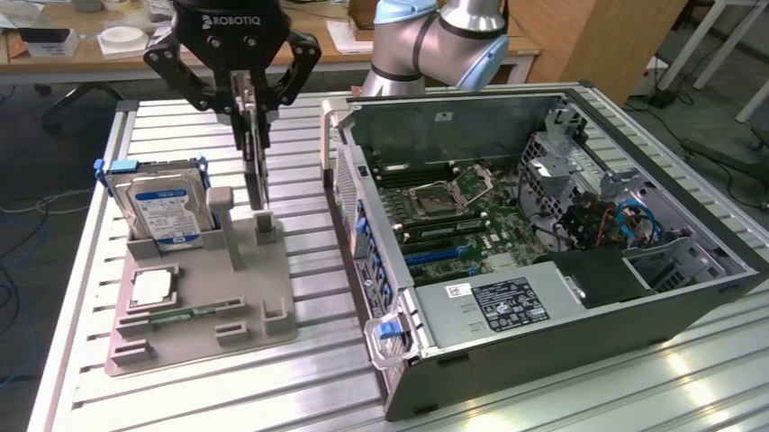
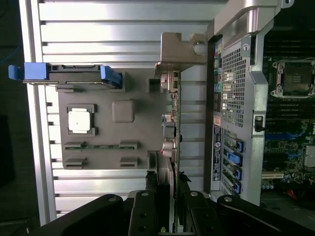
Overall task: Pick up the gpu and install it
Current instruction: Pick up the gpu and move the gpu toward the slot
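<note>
Here, black jaws pinch the thin, flat, dark gpu (image 1: 255, 171) upright.

The gpu (image 1: 255, 171) is a thin dark card standing upright, seen almost edge-on. The gripper (image 1: 251, 108) pinches its top edge. Its lower end hangs in the air above the grey holder (image 1: 204, 306), near the open case (image 1: 541, 346). A metal bracket (image 2: 179, 46) caps one end.

A cluttered wooden desk (image 1: 72, 61) stands at the back on dark, perhaps carpeted, floor (image 1: 54, 148).
</note>
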`<action>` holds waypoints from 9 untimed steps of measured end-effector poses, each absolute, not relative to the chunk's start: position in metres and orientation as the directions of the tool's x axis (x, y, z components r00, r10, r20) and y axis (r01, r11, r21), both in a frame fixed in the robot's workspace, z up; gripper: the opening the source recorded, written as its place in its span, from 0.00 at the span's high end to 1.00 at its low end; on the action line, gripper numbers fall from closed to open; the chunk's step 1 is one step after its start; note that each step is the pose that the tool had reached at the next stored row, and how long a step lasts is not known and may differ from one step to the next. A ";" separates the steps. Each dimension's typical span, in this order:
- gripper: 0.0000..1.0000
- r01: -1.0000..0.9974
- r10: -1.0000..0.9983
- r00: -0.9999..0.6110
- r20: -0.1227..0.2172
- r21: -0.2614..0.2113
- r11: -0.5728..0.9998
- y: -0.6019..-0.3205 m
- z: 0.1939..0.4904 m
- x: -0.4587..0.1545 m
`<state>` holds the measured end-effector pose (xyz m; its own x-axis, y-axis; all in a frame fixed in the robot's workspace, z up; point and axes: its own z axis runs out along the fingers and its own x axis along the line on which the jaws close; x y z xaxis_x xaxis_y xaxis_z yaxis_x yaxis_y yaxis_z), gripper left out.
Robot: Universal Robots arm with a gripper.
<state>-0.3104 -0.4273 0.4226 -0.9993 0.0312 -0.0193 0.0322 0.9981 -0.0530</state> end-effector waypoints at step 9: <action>0.74 0.032 0.031 -0.999 -0.019 -0.053 0.998 -0.427 0.423 -0.304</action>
